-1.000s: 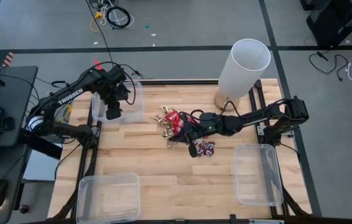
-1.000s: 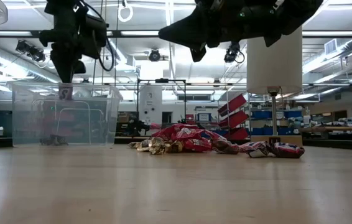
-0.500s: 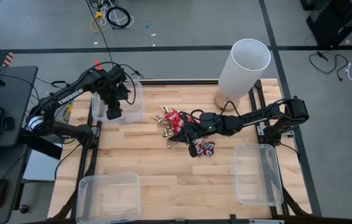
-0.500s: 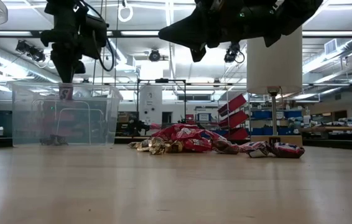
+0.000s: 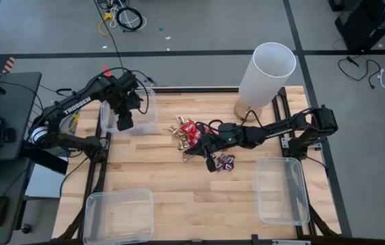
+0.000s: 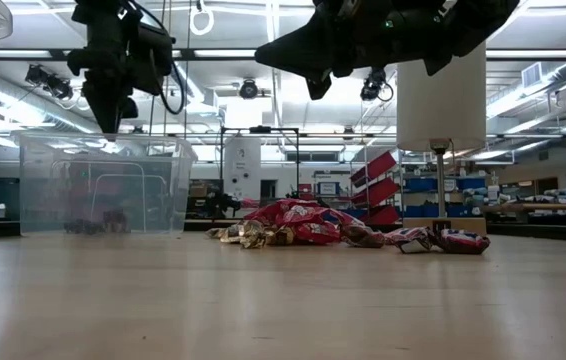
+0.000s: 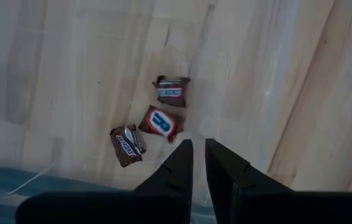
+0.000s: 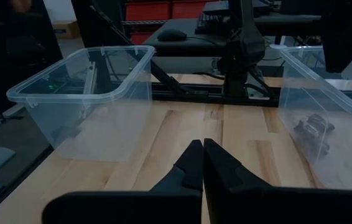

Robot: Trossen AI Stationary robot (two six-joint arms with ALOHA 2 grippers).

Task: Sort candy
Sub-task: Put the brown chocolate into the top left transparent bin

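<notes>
Clear plastic rectangular bin (image 5: pixel 130 114) at the table's far left holds three dark purple-brown mini bars (image 7: pixel 160 121); left gripper (image 7: pixel 198 152) hovers above them, fingers slightly parted, empty. Right gripper (image 8: pixel 201 155), fingers pressed together, sits over the central heap of red and gold wrapped candy (image 5: pixel 192 136)

Left arm reaches in from 9 o'clock toward 10–11 o'clock, wrist pitched straight down, left gripper (image 5: pixel 124 123) hanging raised, fingers (image 7: pixel 179 163) parted by a narrow gap, nothing between them. Right arm stretches from 3 o'clock to table centre, raised and near-horizontal; right gripper (image 5: pixel 208 163) fully closed, fingertips (image 8: pixel 194 158) touching, empty.
</notes>
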